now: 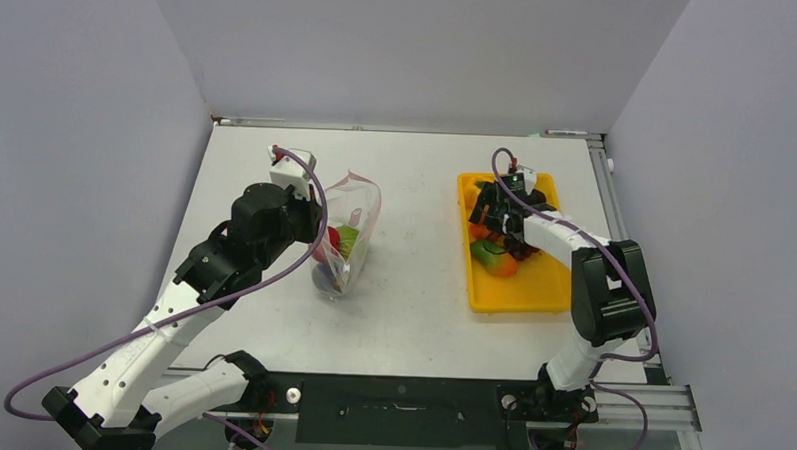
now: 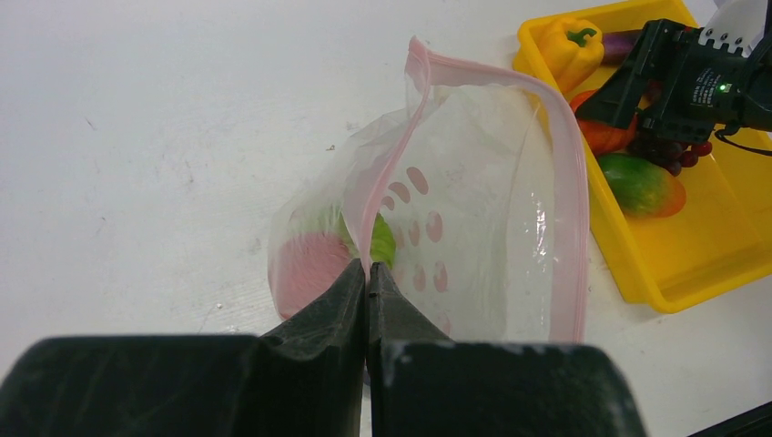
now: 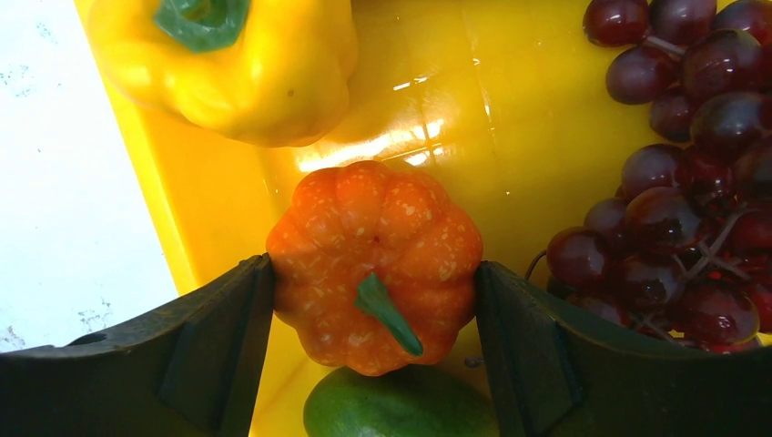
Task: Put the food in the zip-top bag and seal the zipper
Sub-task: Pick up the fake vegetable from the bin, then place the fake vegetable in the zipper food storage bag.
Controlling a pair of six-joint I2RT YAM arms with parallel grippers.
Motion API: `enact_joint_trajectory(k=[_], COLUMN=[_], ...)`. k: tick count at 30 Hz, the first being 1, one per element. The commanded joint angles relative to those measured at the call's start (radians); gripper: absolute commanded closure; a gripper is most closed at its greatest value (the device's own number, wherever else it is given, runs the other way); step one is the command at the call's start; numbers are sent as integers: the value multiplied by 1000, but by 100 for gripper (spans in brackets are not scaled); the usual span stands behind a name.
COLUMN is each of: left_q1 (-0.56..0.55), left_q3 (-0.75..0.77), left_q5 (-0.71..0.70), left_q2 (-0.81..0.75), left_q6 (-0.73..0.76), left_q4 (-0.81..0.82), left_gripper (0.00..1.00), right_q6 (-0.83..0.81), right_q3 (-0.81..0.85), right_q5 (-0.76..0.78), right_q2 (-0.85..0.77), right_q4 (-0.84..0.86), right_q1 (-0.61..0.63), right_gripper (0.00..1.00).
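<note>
On the table (image 1: pixel 411 316), seen from above, the bag (image 1: pixel 360 219) stands upright left of centre with its mouth agape, red and green pieces low inside it. The left claw (image 1: pixel 319 240) meets the bag's left edge. A yellow tray (image 1: pixel 532 295) lies well to the right; the right claw (image 1: pixel 486 226) reaches down among the food at the tray's left side, near a green-orange mango (image 1: pixel 493 258).

From the left wrist, the left claw (image 2: pixel 367 273) is clenched on the zipper (image 2: pixel 569 209), its jaws pressed flat together over the pink strip at the near end of the mouth. The strip loops wide open beyond. A red piece (image 2: pixel 305 269) and a green piece (image 2: pixel 382 241) lie in the bag. Behind it, the tray holds a pepper (image 2: pixel 569 50), an eggplant (image 2: pixel 622 41), grapes (image 2: pixel 675 150) and the mango.

From the right wrist, the right claw (image 3: pixel 371 266) grasps an orange pumpkin (image 3: pixel 391 228), one jaw touching each flank. The pumpkin sits in the tray between the pepper, the grapes and a green piece just below it.
</note>
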Motion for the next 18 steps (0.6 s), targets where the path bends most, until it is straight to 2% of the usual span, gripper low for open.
enact_joint_trajectory(k=[1,12,18], left_q1=[8,9,9], left_q3=[4,4,3], left_q5=[12,13,11], left_q2=[2,4,4], left_q6=[11,11,11], left_q4=[53,53,54], left_gripper=[100,100,100], right_q6=[0,-42,-84], right_q3=[-2,98,188], right_q5=[23,53,1], right_q2=[-82,-257,-320], right_q4=[9,-96,-123], right_q1=[-7,84,166], right_gripper=[68,70,70])
